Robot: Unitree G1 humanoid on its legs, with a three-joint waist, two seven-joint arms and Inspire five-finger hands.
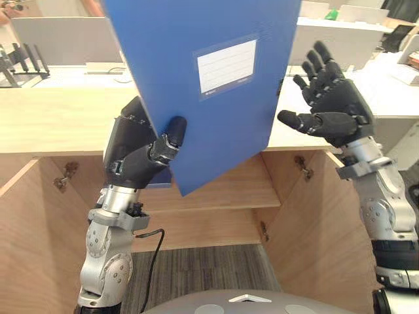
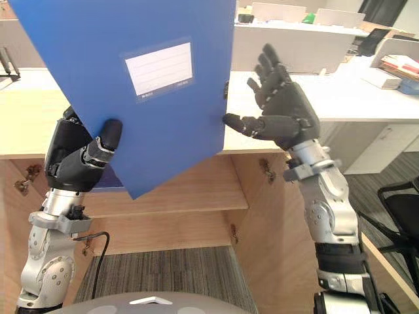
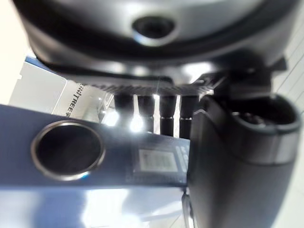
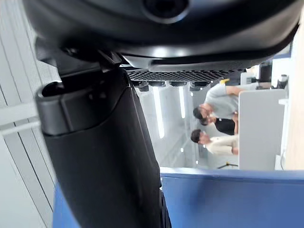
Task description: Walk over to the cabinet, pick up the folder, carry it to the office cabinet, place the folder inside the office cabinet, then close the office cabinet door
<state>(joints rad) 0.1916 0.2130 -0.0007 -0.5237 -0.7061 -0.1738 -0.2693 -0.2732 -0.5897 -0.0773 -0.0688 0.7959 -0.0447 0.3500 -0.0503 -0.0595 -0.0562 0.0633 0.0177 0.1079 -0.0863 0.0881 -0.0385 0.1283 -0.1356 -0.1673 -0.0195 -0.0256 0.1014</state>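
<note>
Left eye view: the robot's left hand (image 1: 134,154) grips a blue folder (image 1: 190,111) near its lower corner, thumb clamped on the front face and fingers out of sight behind it. The folder is raised and tilted in front of a wooden cabinet (image 1: 216,226), its white label (image 1: 227,65) facing the camera. The cabinet stands open beneath a pale counter top (image 1: 52,121), its doors (image 1: 314,229) swung toward the robot, one shelf (image 1: 222,190) inside and grey carpet (image 1: 196,268) in front. The right hand (image 1: 334,108) is lifted beside the folder's right edge, fingers straight and spread, holding nothing. Right eye view: the right thumb's tip sits just beside that edge; contact cannot be told. The folder's low corner hangs in front of the shelf. Left wrist view: the folder's spine, with a metal-rimmed ring hole (image 3: 68,149) and a small tag (image 3: 154,160), lies pinched between the thumb (image 3: 237,156) in front and a row of fingers (image 3: 161,109) behind. Right wrist view: the right hand's thumb stands straight, the folder's blue face lies past it, and people (image 4: 216,118) sit in the background by a white partition (image 4: 259,128).
</note>
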